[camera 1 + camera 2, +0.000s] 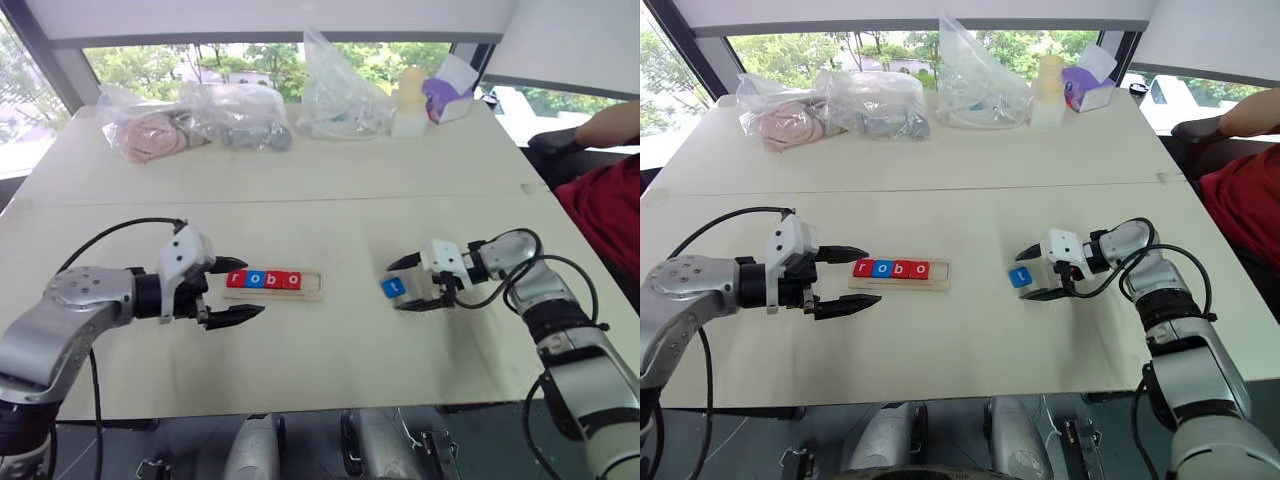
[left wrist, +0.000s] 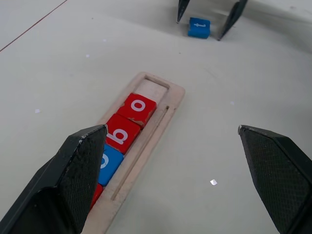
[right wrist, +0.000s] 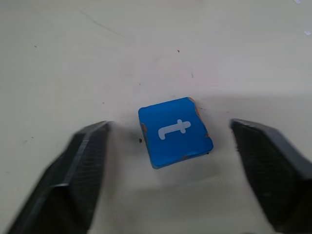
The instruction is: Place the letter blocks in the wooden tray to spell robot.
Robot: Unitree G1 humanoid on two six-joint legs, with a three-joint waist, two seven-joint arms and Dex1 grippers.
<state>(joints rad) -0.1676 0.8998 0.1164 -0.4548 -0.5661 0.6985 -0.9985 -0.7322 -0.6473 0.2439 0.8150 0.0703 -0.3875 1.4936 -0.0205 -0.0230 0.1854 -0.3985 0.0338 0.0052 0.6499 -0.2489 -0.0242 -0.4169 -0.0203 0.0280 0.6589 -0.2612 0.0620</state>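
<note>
Blocks come first: the blue t block (image 3: 174,131) lies flat on the table (image 1: 330,350), between the right gripper's (image 1: 418,284) spread fingers, seemingly not yet touched. Next, pinch and lift it. The left gripper (image 1: 232,290) hangs wide open, empty, beside the wooden tray (image 2: 171,97), where r, o, b, o sit and the last slot waits

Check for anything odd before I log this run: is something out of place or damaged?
The blue t block lies on the table, apart from the wooden tray, between the open right gripper's fingers, turned askew, with chipped edges. The tray's last slot is empty.
</note>
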